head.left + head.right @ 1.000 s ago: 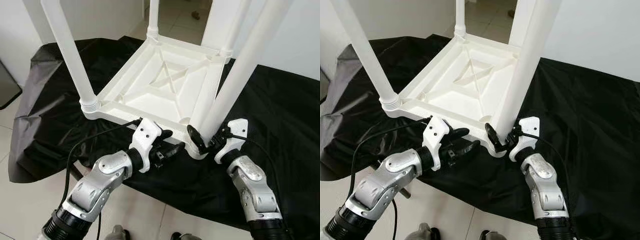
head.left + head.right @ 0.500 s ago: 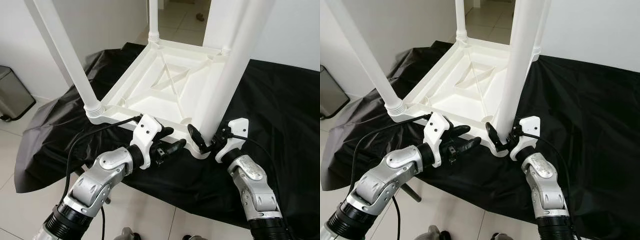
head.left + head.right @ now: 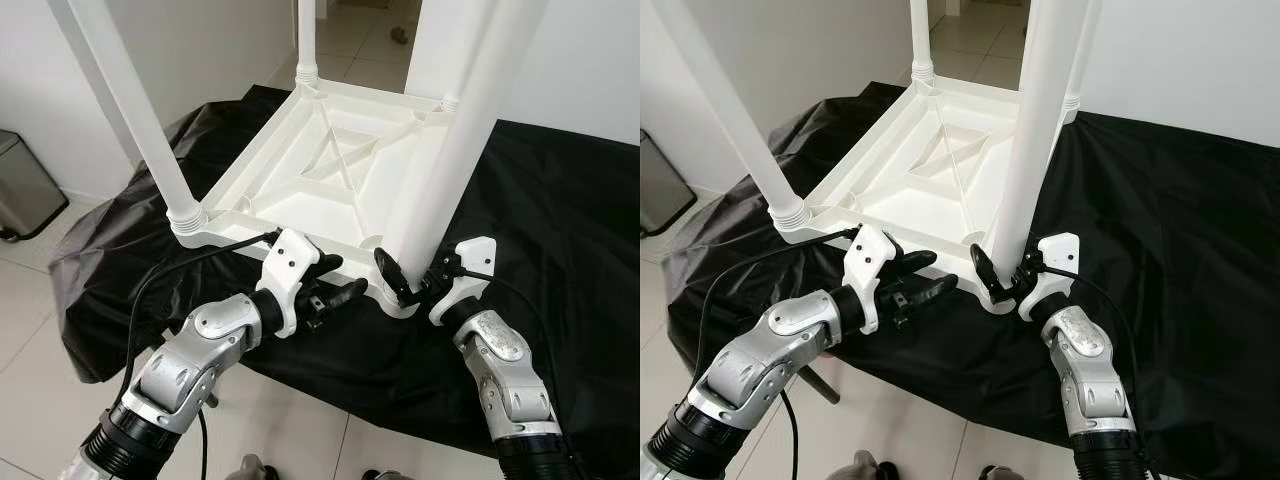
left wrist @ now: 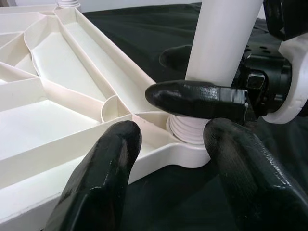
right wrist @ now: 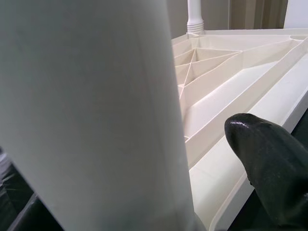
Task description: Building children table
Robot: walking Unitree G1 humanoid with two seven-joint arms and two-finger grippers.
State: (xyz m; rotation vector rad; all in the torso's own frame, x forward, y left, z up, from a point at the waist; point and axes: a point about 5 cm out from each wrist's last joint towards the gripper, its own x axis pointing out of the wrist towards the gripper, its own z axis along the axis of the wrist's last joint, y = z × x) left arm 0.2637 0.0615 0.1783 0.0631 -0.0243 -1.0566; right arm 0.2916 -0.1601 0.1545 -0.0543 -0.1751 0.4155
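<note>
- Black cloth (image 3: 560, 200) covered the work surface; pale tiled floor (image 3: 30, 300) lay around it, with a grey bin (image 3: 25, 195) at the robot's left.
- White plastic children's table (image 3: 340, 170) lay upside down on the cloth, ribbed underside up, legs pointing upward.
- Right gripper (image 3: 408, 283) was at the base of the near-right leg (image 3: 460, 140), one finger on each side of it, open around the leg just above its threaded collar.
- Left gripper (image 3: 335, 283) sat just beside the near edge of the table, fingers parted, holding nothing; its tips pointed toward the same corner socket (image 4: 188, 131).
- Black cable (image 3: 160, 285) ran along the left arm.
</note>
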